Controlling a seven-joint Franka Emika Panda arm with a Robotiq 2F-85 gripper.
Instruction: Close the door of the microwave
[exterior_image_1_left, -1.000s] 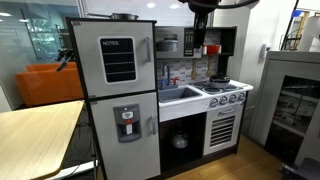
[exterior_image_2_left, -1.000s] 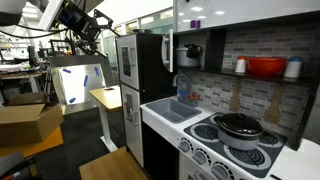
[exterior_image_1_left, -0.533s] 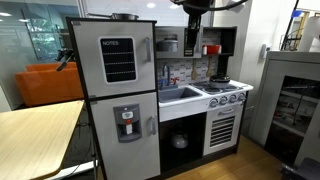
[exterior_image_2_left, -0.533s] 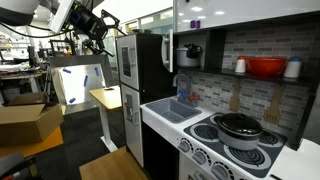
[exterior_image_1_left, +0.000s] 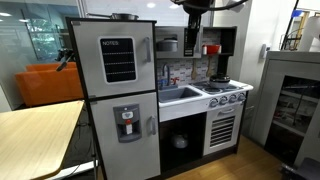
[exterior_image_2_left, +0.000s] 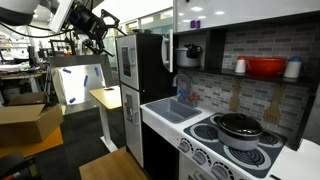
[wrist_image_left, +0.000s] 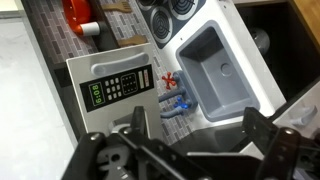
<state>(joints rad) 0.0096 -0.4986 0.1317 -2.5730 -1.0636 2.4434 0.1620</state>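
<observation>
The microwave (exterior_image_1_left: 172, 44) sits in the play kitchen's upper shelf, with a silver-grey pot inside (exterior_image_2_left: 190, 52). Its silver-grey door (exterior_image_1_left: 190, 42) stands swung open, and shows edge-on in an exterior view (exterior_image_2_left: 175, 40). In the wrist view the door (wrist_image_left: 110, 85) shows a dark keypad with a green display. My gripper (exterior_image_1_left: 194, 10) hangs high in front of the kitchen, above the door and apart from it. It also shows in an exterior view (exterior_image_2_left: 100, 22). In the wrist view its two fingers (wrist_image_left: 200, 135) are spread apart and empty.
A tall grey fridge (exterior_image_1_left: 115, 90) stands beside the microwave. Below are the sink (wrist_image_left: 225, 65) with a blue tap, and a stove (exterior_image_1_left: 225, 92) with a pot (exterior_image_2_left: 238, 125). A wooden table (exterior_image_1_left: 35, 130) and a grey cabinet (exterior_image_1_left: 290, 100) flank the kitchen.
Between one second and half a second ago my gripper shifted sideways a little, towards the open door. Since then nothing has moved.
</observation>
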